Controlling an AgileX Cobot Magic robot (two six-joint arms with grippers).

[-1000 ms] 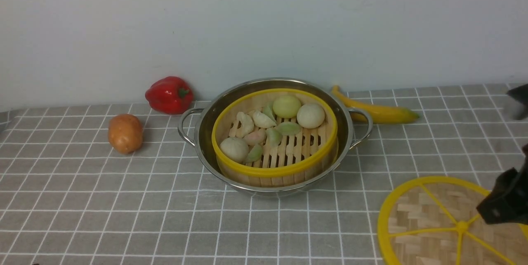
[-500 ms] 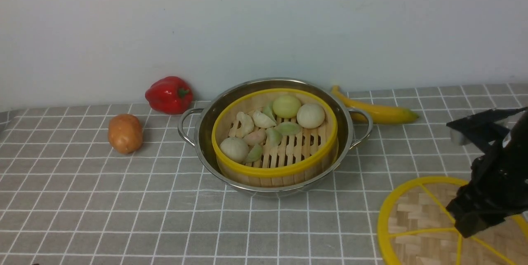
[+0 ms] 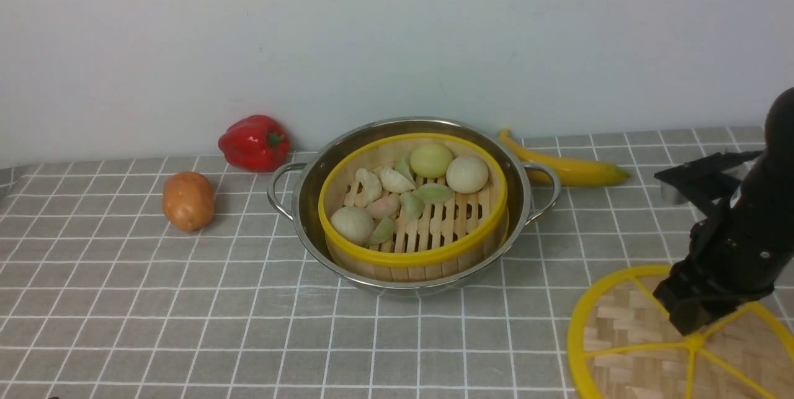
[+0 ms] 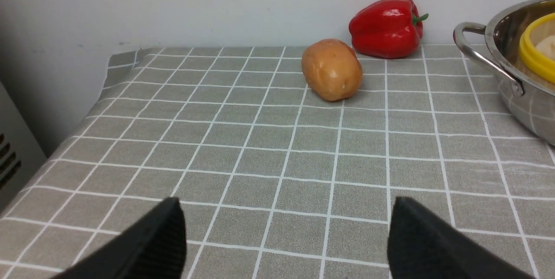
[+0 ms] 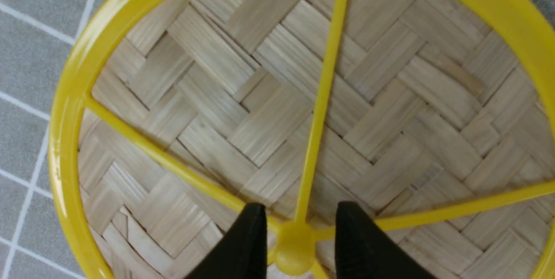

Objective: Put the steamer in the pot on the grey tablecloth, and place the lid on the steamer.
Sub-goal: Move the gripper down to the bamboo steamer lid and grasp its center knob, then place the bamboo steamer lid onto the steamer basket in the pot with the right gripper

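Right gripper's fingers (image 5: 247, 244) spread apart, lid's yellow knob (image 5: 295, 246) sitting between them, woven lid (image 5: 269, 109) spreading out all around them

- The pot (image 3: 520, 225) sits on the tablecloth (image 3: 248, 324), near its far edge, around the middle from left to right.
- The steamer (image 3: 412, 259) is in the pot.
- In the steamer, several vegetable pieces (image 3: 412, 205) lie on the slats, two of the round ones at the far right and another at the near left.
- The pepper (image 3: 254, 143) lies left of the pot, at the far edge of the tablecloth.
- The potato (image 3: 189, 201) lies further left and nearer than the pepper.
- The banana (image 3: 574, 170) lies just right of the pot, far side.
- The lid (image 3: 639, 365) lies on the tablecloth, near right.
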